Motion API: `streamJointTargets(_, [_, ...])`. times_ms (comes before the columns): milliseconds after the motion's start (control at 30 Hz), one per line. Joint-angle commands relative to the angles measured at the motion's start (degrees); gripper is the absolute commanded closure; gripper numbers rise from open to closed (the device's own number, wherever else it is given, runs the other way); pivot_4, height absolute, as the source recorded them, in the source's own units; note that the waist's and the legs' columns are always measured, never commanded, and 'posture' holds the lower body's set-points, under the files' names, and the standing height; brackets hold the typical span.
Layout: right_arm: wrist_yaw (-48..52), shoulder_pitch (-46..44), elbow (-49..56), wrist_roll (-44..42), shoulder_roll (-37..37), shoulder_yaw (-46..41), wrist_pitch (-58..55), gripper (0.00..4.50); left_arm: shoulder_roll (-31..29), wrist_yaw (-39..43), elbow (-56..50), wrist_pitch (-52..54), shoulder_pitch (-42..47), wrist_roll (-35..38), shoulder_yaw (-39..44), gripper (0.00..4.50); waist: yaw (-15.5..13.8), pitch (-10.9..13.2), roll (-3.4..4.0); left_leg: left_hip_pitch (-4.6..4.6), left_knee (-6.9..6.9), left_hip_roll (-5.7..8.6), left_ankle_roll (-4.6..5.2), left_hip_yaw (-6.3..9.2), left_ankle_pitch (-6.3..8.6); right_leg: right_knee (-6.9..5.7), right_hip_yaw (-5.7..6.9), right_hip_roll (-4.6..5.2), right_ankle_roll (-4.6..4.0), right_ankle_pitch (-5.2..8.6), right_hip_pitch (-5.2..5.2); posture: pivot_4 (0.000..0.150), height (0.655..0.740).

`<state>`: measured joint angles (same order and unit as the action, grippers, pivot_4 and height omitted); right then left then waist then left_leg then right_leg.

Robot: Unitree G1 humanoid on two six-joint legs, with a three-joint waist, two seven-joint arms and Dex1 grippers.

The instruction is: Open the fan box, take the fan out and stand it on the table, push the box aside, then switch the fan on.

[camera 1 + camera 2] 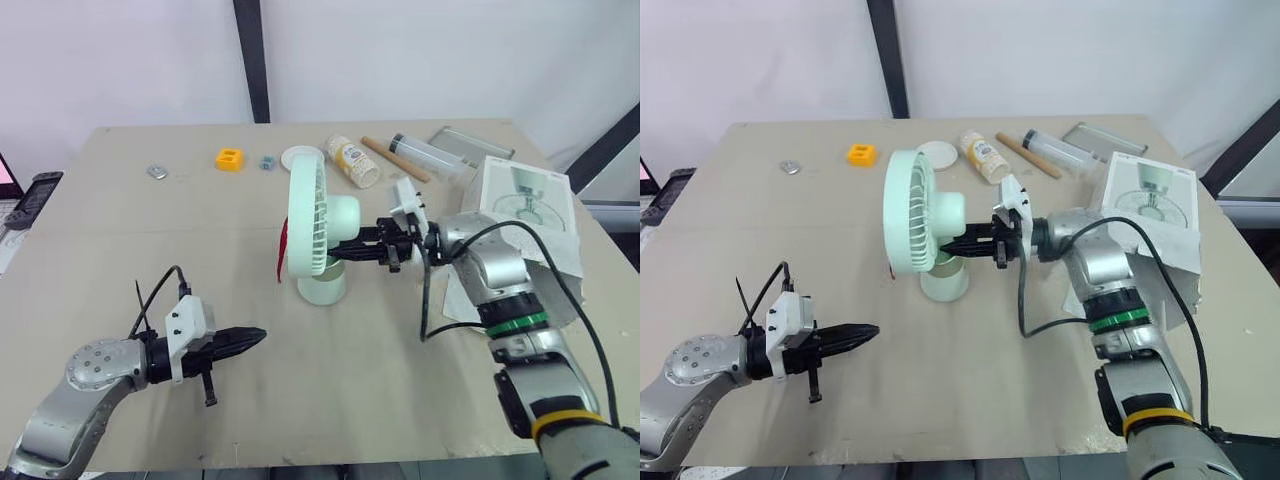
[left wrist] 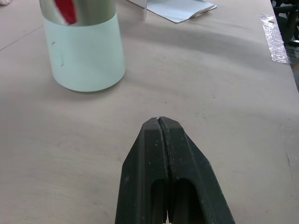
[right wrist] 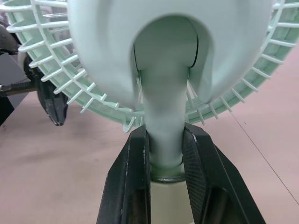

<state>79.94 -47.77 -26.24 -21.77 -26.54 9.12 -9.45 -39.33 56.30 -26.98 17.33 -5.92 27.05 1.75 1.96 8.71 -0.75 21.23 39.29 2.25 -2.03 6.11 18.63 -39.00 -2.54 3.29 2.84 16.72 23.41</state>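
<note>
The pale green fan [image 1: 312,222] stands upright on its round base [image 1: 322,287] in the middle of the table, its grille facing my left. My right gripper [image 1: 336,252] reaches in from the right and is shut on the fan's neck [image 3: 163,116], one finger on each side just above the base. The white fan box [image 1: 528,205] sits behind my right arm near the table's right edge. My left gripper [image 1: 256,336] is shut with nothing in it, low over the table front-left of the fan; the left wrist view shows the fan base [image 2: 85,55] ahead of its fingertips [image 2: 161,122].
Along the back of the table lie a yellow block [image 1: 231,158], a white disc [image 1: 300,156], a small bottle [image 1: 355,161], a wooden stick [image 1: 396,159], a clear tube [image 1: 428,153] and a metal tray [image 1: 472,145]. A dark device [image 1: 30,196] lies off the left edge.
</note>
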Motion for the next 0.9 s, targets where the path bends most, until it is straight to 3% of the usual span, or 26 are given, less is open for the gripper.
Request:
streamJointTargets(33, [2.0,-3.54,-3.08,0.28,1.22,-1.58,3.73,4.09,0.06,-0.64,-1.84,-0.94,-0.67,0.08,0.46,4.43,0.2,0.0,0.0,0.0,0.0,0.0,0.0,0.0,0.0,0.0,0.0,0.0,0.0,0.0,0.0,0.15,0.74])
streamJointTargets(367, [4.63,-6.28,-14.18,5.08,2.55,-1.04,11.09,4.09,0.55,-1.94,-2.31,-0.82,-0.7,-0.29,-0.5,4.43,0.66,0.0,0.01,-0.04,0.02,0.0,-0.04,0.0,-0.02,-0.03,-0.01,0.01,0.0,0.0,-0.03,0.15,0.74])
streamJointTargets(433, [4.79,-6.77,-15.54,5.7,2.62,-1.0,11.81,3.08,0.51,-2.15,-2.22,-0.93,-0.57,-0.39,-0.75,4.5,0.66,-0.01,0.01,-0.06,0.02,0.0,-0.04,0.0,-0.02,-0.04,-0.02,0.01,0.0,0.0,-0.05,0.15,0.74])
streamJointTargets(567, [5.02,-7.26,-16.77,6.38,2.74,-1.43,12.79,1.56,0.54,-2.55,-2.07,-1.02,-0.34,-0.5,-1.12,4.5,0.67,-0.01,0.01,-0.06,0.02,0.0,-0.05,0.0,-0.03,-0.05,-0.02,0.0,0.0,0.0,-0.05,0.15,0.74])
streamJointTargets(667, [5.3,-7.18,-16.75,6.71,2.53,-1.69,12.72,0.07,0.66,-2.74,-1.94,-1.05,-0.16,-0.68,-1.39,4.5,0.67,0.0,0.01,-0.05,0.02,0.0,-0.05,0.0,-0.03,-0.05,-0.02,0.01,0.0,0.0,-0.03,0.15,0.74])
streamJointTargets(900, [5.88,-3.06,-9.03,5.56,-0.19,-2.42,8.73,0.07,1.48,-4.87,-1.56,0.17,0.04,-0.42,-0.66,4.5,0.63,-0.01,0.01,-0.04,0.01,0.01,-0.05,0.02,-0.03,-0.04,-0.01,0.02,0.0,0.0,-0.04,0.15,0.74])
